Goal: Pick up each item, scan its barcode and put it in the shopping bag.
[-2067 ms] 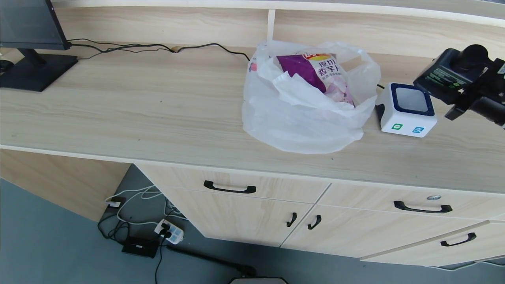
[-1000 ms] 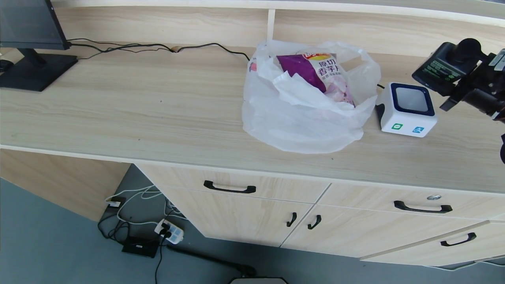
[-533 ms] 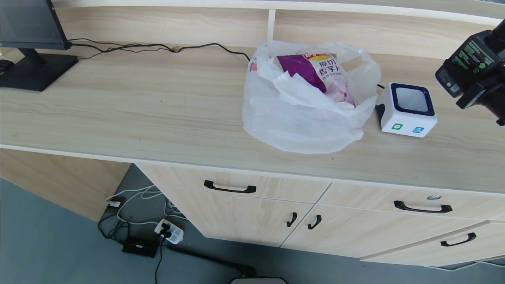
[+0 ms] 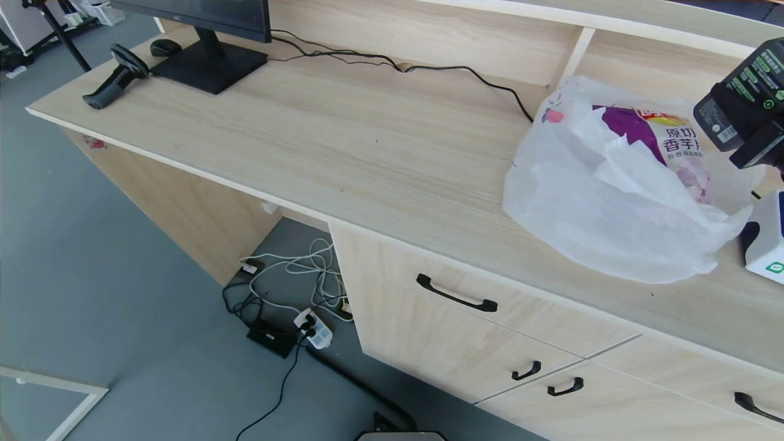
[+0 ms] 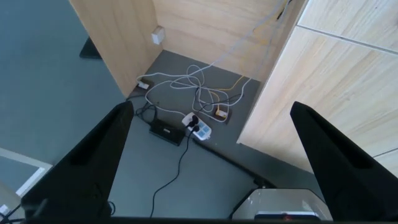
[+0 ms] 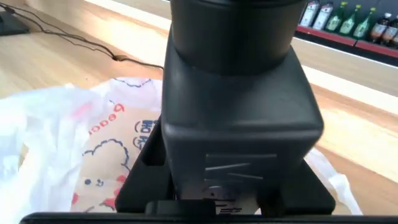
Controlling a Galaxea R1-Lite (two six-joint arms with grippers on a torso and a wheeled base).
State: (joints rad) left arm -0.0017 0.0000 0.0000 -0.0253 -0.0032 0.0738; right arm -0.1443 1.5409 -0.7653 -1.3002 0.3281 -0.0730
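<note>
A: Camera swung left, and the black bottle [image 4: 740, 92] drifted from beyond the scanner [image 4: 768, 245] to above the right rim of the shopping bag [image 4: 600, 208].
B: Right gripper [image 4: 759, 147] clamped on it, left gripper [image 5: 211, 109] spread apart. Green-white label, unreadable.

One bag [image 4: 588, 208], one crisp packet [image 4: 667, 144], one black bottle [image 4: 738, 101]. Two scanners: one box scanner [image 4: 768, 245], one handheld scanner [image 4: 113, 76]. One monitor [image 4: 202, 9], one mouse [image 4: 164, 46], four drawer handles [image 4: 456, 294], one power strip [image 4: 313, 331].
</note>
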